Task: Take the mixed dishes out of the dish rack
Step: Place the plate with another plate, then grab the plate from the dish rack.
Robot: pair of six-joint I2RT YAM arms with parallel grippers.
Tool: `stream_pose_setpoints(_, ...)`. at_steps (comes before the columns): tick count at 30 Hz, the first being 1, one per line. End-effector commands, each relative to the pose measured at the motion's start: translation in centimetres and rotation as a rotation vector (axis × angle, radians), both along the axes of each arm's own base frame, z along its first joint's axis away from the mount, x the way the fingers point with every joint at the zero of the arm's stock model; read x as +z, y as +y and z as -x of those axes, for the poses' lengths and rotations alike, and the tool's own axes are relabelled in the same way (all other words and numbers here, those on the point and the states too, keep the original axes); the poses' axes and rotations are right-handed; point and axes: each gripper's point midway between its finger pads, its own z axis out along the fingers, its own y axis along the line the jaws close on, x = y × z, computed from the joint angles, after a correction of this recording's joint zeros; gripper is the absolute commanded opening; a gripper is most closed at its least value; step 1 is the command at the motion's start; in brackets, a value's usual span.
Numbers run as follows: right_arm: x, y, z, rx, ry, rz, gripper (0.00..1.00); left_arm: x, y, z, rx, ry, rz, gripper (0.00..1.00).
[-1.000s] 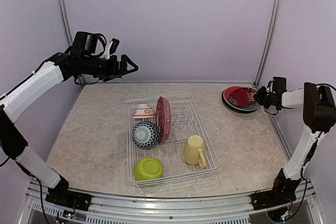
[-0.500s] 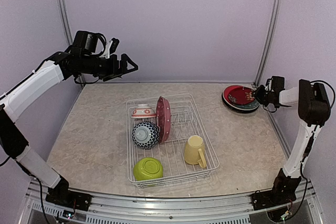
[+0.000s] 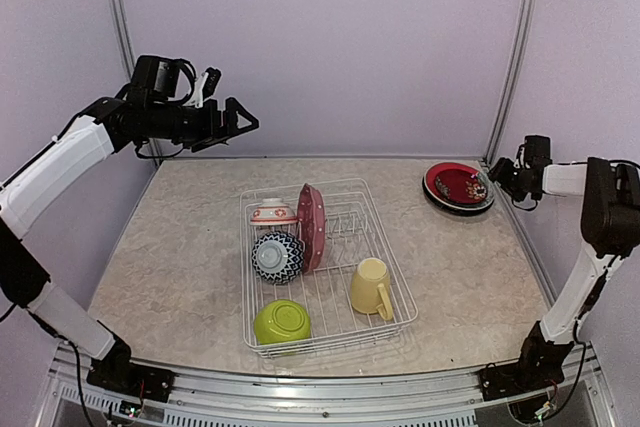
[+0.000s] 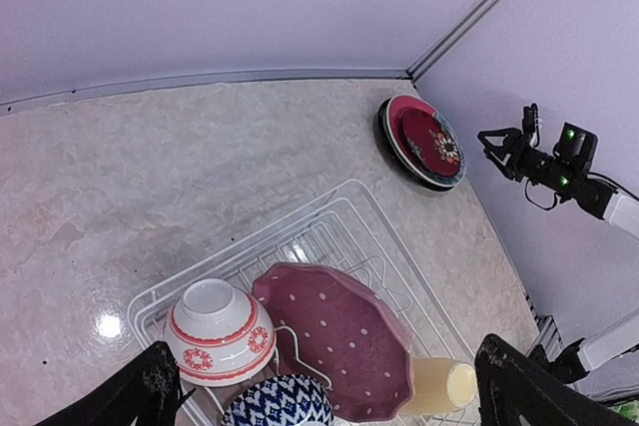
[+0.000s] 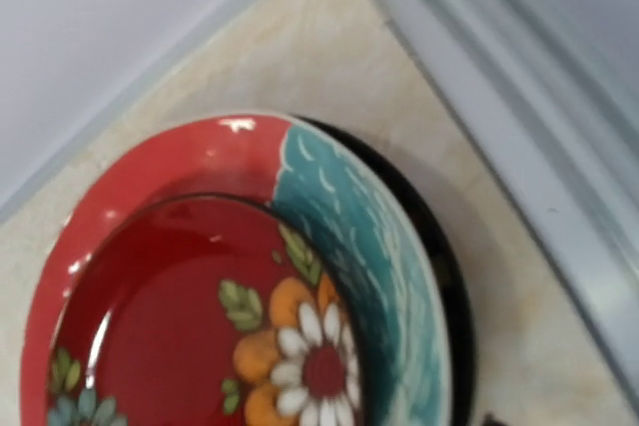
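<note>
The white wire dish rack (image 3: 400, 319) stands mid-table and holds a red-white bowl (image 3: 272, 213), an upright pink dotted plate (image 3: 312, 227), a blue-patterned bowl (image 3: 277, 255), a lime green bowl (image 3: 281, 321) and a pale yellow mug (image 3: 370, 286). At the far right corner a red flowered plate (image 3: 457, 183) lies flat on a larger red-and-teal plate, on top of a dark plate (image 3: 440, 202). My right gripper (image 3: 496, 176) hovers just right of that stack, open and empty. High over the table's far left, my left gripper (image 3: 242, 125) is open with nothing in it. It looks down on the rack (image 4: 329, 209).
The booth's metal post (image 3: 508, 57) and the right wall stand close behind the plate stack. A wall rail (image 5: 499, 107) runs right past the plates. Bare marbled tabletop (image 3: 180, 247) lies left of the rack and between rack and plates.
My right gripper opened and let go of the red plate, which now lies flat on the red-and-teal plate. It drew back a little to the right. The left arm barely shifted.
</note>
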Motion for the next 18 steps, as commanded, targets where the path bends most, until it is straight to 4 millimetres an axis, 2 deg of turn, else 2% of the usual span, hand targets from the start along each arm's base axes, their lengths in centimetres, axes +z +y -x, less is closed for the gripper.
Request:
stream_pose_setpoints(1,1.8,1.2,3.6,-0.019,0.052,0.114,0.71,2.4,0.4,0.9,0.006,-0.053,0.013,0.99)
stream_pose_setpoints(5,3.2,5.6,6.1,0.040,0.030,0.168,0.84,2.9,0.7,1.1,0.015,-0.069,0.011,0.99)
stream_pose_setpoints(6,3.5,7.8,6.8,0.080,0.022,0.177,0.85,2.9,0.8,1.1,0.017,-0.071,0.010,0.99)
stream_pose_setpoints(11,4.4,15.7,9.7,0.221,-0.011,0.179,0.89,3.1,1.0,1.0,0.027,-0.085,0.003,0.99)
stream_pose_setpoints(18,6.4,24.7,13.9,0.384,-0.066,0.171,0.98,2.5,1.2,0.6,0.039,-0.081,-0.015,0.99)
